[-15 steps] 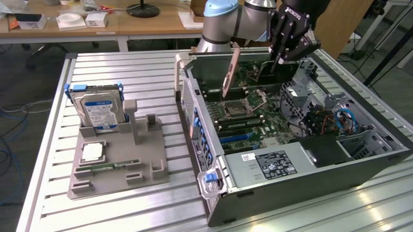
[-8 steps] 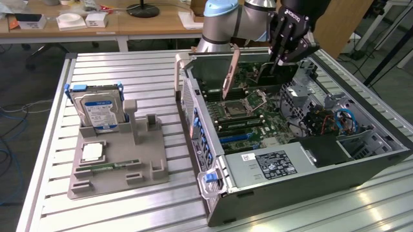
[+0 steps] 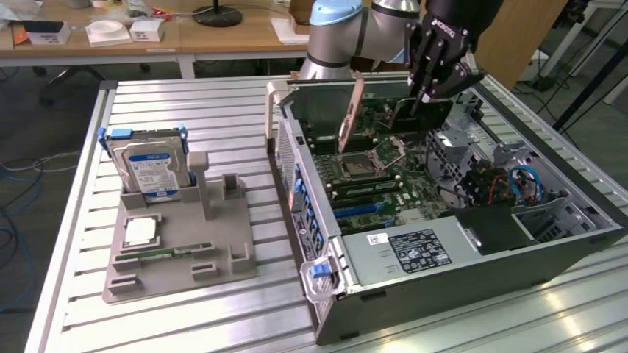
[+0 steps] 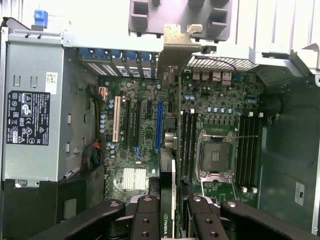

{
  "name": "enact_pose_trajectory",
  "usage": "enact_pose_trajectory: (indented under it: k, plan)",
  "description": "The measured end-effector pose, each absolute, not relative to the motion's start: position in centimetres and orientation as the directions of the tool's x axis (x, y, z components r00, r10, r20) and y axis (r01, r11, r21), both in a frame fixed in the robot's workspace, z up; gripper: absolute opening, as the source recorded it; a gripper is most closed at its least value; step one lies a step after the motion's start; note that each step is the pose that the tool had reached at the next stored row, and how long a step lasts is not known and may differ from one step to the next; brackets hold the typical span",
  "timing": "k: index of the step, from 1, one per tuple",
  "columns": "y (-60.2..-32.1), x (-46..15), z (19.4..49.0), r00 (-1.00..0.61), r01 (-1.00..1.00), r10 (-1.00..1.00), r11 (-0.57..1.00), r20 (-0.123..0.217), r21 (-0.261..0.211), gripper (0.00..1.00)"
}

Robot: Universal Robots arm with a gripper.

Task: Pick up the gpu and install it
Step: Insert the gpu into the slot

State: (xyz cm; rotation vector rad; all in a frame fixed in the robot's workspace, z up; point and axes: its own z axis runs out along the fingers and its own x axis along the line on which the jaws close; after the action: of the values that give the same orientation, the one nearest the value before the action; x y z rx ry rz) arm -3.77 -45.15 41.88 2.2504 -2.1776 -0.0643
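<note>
- The hand (image 3: 430,99) is partly closed. Its fingers (image 4: 145,220) pinch the gpu (image 3: 398,116) by its flat faces, at the end away from the bracket. That grip leaves the card's lower edge free, which a slot fit would need.
- The gpu hangs upright on edge inside the open computer case (image 3: 471,243), at about 1 o'clock in the exterior view, over the motherboard (image 3: 383,176).
- Its pale end bracket (image 3: 348,110) faces the case wall at the board's 9 o'clock side, probably so that it can meet the openings there.
- In the wrist view, the card's thin edge runs parallel to the slot rows, just beside the blue slot (image 4: 159,125). I cannot tell whether it touches a slot, but it looks unseated.
- The case lies on its side with the panel off, so the slots face up towards the hand.
- A hard drive (image 3: 147,169) stands in a grey holder (image 3: 176,250) at 9 o'clock on the worktop (image 3: 196,95), well apart from the work.
</note>
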Motion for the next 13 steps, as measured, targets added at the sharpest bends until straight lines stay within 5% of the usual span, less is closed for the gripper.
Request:
enact_pose_trajectory:
  k: [13]
  plan:
    - [-45.1, -3.7, 40.7, 0.032, -0.999, -0.999, -0.033, -0.023, 0.033, 0.26]
